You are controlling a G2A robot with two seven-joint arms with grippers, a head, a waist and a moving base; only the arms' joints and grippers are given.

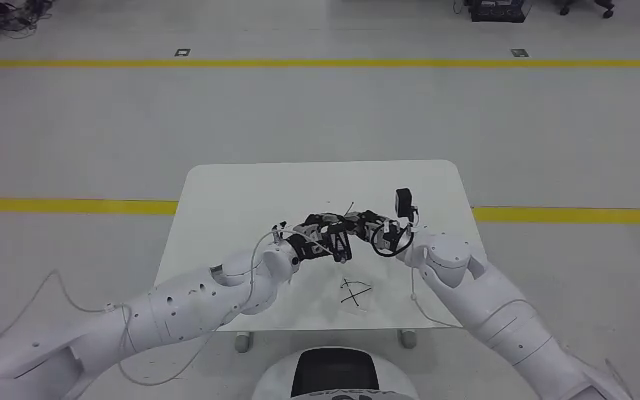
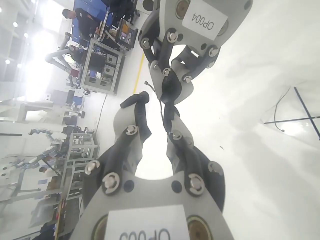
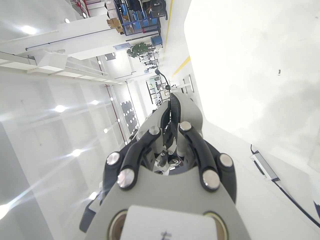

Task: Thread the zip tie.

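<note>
A thin black zip tie hangs in the air over the middle of the white table. My right gripper is shut on the zip tie, whose short end with a small head sticks out past the fingertips. Seen from the left wrist, the right gripper comes in tip to tip with my left gripper. The left gripper is open, with the strap running between its fingers, close to one of them. From above, both grippers meet at the zip tie.
Two crossed black zip ties lie on the table nearer the robot, also seen as crossed ties with a curled loose tie beside them. A grey power strip with its cable lies on the floor past the table edge.
</note>
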